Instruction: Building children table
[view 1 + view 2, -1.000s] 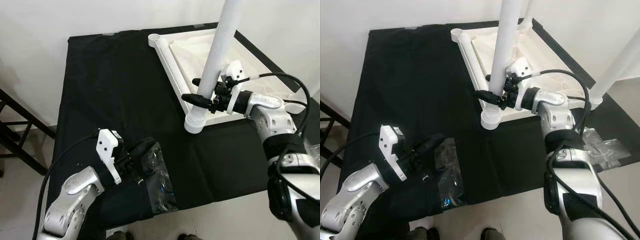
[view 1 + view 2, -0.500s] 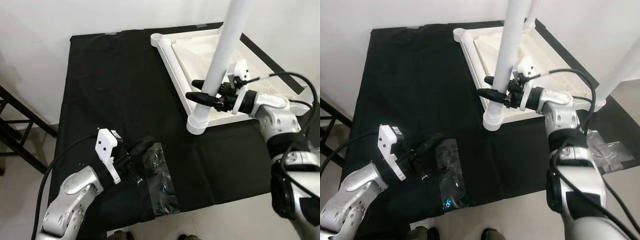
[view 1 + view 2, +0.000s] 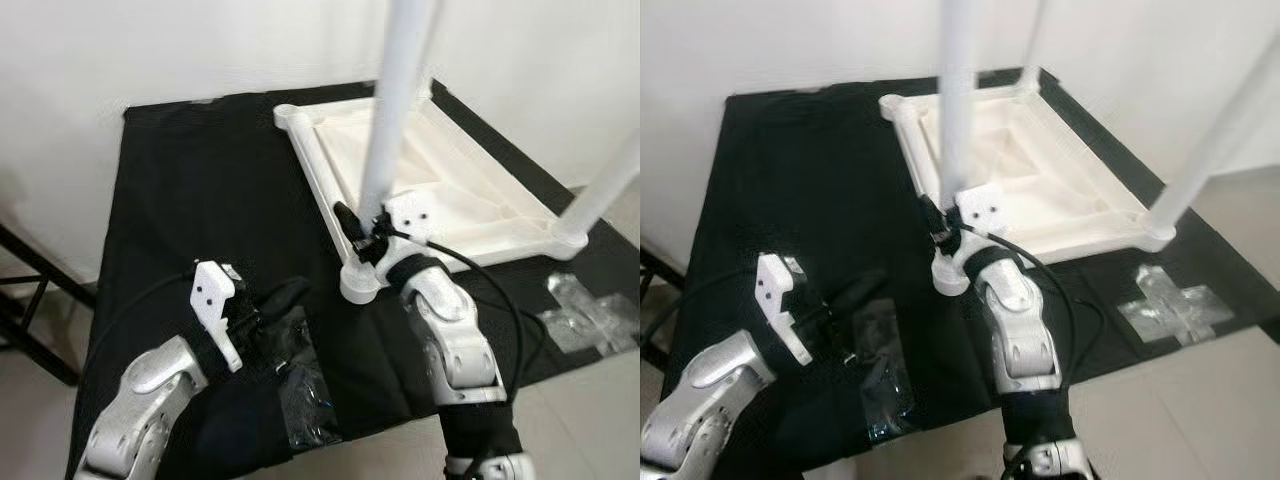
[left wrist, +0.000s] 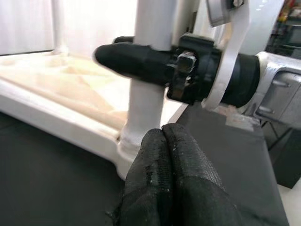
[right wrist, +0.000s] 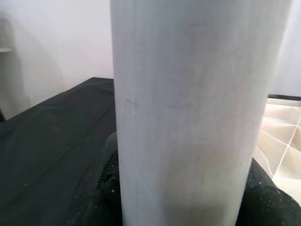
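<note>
Soft, even light falls from above and both head views are smeared with motion blur. The white plastic table top (image 3: 450, 190) glares against the matte black cloth (image 3: 220, 200), washed out toward twelve o'clock. The left wrist view is bright and overexposed behind. The white round leg (image 5: 193, 108) sits blurry, far too close for focus.
</note>
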`<state>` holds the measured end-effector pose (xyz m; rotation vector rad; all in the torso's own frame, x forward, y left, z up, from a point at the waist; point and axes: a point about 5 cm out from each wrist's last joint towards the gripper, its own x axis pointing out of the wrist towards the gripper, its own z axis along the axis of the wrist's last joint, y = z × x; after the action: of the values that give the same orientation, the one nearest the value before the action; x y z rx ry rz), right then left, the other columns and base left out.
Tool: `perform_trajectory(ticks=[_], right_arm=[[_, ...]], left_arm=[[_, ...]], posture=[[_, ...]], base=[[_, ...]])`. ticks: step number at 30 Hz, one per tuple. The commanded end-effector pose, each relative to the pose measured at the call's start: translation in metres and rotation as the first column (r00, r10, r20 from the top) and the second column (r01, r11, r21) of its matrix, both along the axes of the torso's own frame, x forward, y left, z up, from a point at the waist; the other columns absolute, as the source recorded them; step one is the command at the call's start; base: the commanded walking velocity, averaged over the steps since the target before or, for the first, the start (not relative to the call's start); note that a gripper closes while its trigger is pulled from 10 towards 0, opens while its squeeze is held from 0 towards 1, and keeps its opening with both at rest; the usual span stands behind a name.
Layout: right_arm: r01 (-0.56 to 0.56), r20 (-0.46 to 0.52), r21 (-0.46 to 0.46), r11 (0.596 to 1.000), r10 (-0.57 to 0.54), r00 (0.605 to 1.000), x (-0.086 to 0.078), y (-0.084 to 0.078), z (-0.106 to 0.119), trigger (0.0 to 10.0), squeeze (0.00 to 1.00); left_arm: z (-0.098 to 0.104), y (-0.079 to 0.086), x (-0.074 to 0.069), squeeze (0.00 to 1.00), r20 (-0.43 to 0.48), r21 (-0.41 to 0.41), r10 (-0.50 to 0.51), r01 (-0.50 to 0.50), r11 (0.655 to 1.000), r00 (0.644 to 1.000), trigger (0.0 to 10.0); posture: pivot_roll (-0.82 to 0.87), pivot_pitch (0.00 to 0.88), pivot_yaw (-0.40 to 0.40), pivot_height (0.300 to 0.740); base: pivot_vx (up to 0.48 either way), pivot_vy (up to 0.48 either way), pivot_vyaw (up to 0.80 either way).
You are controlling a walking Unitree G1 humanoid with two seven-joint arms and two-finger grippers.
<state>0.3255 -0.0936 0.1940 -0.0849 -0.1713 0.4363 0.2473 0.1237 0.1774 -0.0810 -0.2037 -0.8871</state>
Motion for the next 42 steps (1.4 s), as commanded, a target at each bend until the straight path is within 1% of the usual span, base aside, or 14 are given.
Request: perform_trajectory(ticks=[1,4,5,11,12,13,16,23,31,37,38,39,40,42], right_arm=[[0.049,-0.257,-0.097,0.994,-0.073,0.964,0.000,-0.009,-0.054,10.0,0.00],[0.032,-0.223,-0.087,0.996,-0.050,0.974,0.004,-0.009,-0.044,10.0,0.00],[0.023,-0.209,-0.078,0.997,-0.038,0.977,0.010,-0.014,-0.038,10.0,1.00],[-0.036,-0.160,-0.102,0.994,0.019,0.987,0.030,-0.041,-0.010,10.0,0.95],[-0.151,-0.148,-0.090,0.984,0.137,0.979,0.033,-0.046,-0.001,10.0,0.00],[-0.151,-0.148,-0.090,0.984,0.137,0.979,0.033,-0.046,-0.001,10.0,0.00],[-0.350,-0.126,-0.048,0.935,0.342,0.931,0.036,-0.055,0.014,10.0,0.00],[-0.528,-0.179,-0.097,0.844,0.507,0.843,0.041,-0.055,0.017,10.0,0.00],[-0.544,-0.184,-0.128,0.829,0.519,0.835,0.052,-0.058,0.027,10.0,0.00],[-0.583,-0.213,-0.061,0.810,0.560,0.800,0.050,-0.080,0.020,10.0,0.00],[-0.589,-0.215,-0.053,0.806,0.567,0.795,0.049,-0.082,0.019,7.6,0.00],[-0.589,-0.215,-0.053,0.806,0.567,0.795,0.049,-0.082,0.019,7.6,0.00],[-0.585,-0.213,-0.054,0.809,0.563,0.799,0.049,-0.084,0.018,0.0,0.00],[-0.580,-0.211,-0.057,0.812,0.558,0.802,0.050,-0.085,0.018,0.0,0.00]], left_arm=[[-0.004,-0.001,-0.002,0.00,-0.015,0.005,-0.007,0.007,1.000,1.000,10.0],[-0.005,0.000,-0.004,0.00,-0.018,0.004,-0.007,0.007,1.000,1.000,10.0],[-0.005,-0.001,-0.004,0.00,-0.018,0.004,-0.008,0.008,1.000,1.000,10.0],[-0.004,0.003,-0.003,0.00,0.012,0.016,0.017,-0.017,1.000,1.000,10.0],[-0.004,0.005,-0.002,0.00,0.026,0.020,0.035,-0.035,0.999,0.999,10.0],[-0.004,0.005,-0.002,0.00,0.026,0.020,0.035,-0.035,0.999,0.999,10.0],[-0.006,0.007,-0.002,0.00,0.035,0.001,0.064,-0.064,0.998,0.997,10.0],[-0.014,0.012,-0.002,0.00,0.032,-0.029,0.136,-0.135,0.990,0.990,10.0],[-0.028,0.011,-0.010,0.00,0.051,-0.050,0.202,-0.200,0.979,0.978,10.0],[-0.032,0.000,-0.012,0.00,-0.007,-0.180,0.084,-0.084,0.980,0.996,10.0],[-0.032,-0.001,-0.012,0.00,-0.007,-0.181,0.068,-0.069,0.981,0.998,10.0],[-0.032,-0.001,-0.012,0.00,-0.007,-0.181,0.068,-0.069,0.981,0.998,10.0],[-0.033,-0.003,-0.012,0.00,-0.007,-0.186,0.051,-0.051,0.981,0.999,10.0],[-0.033,-0.004,-0.012,0.00,-0.007,-0.190,0.042,-0.042,0.981,0.999,10.0]], posture=[[0.03,0.181,-0.021,0.740],[0.04,0.180,-0.020,0.740],[0.04,0.179,-0.026,0.740],[0.03,0.176,-0.040,0.740],[0.02,0.175,-0.048,0.740],[0.02,0.175,-0.048,0.740],[0.01,0.171,-0.053,0.740],[0.03,0.167,-0.050,0.740],[0.03,0.172,-0.053,0.740],[0.07,0.169,-0.058,0.740],[0.07,0.169,-0.058,0.740],[0.07,0.169,-0.058,0.740],[0.07,0.169,-0.058,0.740],[0.07,0.169,-0.058,0.740]], base=[[0.000,0.000,0.00],[0.000,0.000,0.00],[0.000,0.000,0.00],[0.000,0.000,0.00],[0.000,0.000,0.00],[0.000,0.000,0.00],[0.000,0.000,0.00],[0.000,0.000,0.00],[0.000,0.000,0.00],[0.000,0.000,0.00],[0.000,0.000,0.00],[0.000,0.000,0.00],[0.000,0.000,0.00],[0.000,0.000,0.00]])
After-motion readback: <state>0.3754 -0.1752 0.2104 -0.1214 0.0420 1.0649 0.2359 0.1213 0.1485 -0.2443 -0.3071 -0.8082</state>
